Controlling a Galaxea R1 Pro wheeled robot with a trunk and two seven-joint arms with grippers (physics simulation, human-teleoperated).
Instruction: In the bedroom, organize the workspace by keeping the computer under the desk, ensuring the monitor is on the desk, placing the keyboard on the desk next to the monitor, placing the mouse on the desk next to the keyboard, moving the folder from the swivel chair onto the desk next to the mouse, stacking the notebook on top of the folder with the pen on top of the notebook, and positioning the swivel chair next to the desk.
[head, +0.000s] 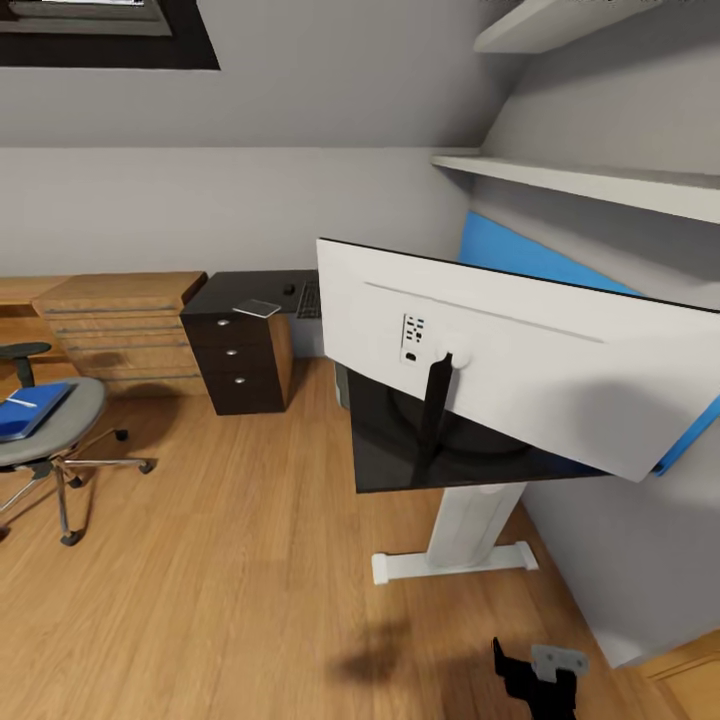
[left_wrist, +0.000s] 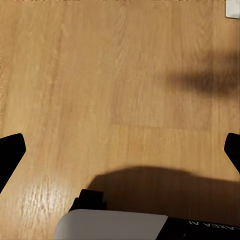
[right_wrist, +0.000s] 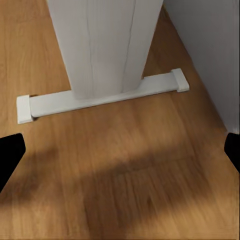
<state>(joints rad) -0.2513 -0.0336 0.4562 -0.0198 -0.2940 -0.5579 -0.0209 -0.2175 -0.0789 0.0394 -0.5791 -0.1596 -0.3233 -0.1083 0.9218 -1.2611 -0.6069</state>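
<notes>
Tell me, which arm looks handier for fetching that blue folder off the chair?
Probably the left: the folder lies on the swivel chair at the robot's left, while the right gripper hangs low on the opposite side, near the desk leg.

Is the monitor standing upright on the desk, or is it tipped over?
Upright. The monitor stands on the desk on its black stem and base, white back toward the camera; its slant matches the tilted camera view.

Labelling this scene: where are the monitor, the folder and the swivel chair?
monitor (head: 520, 360), head view, on its white back.
folder (head: 28, 410), head view, on its blue cover.
swivel chair (head: 85, 405), head view, on the grey seat.
</notes>
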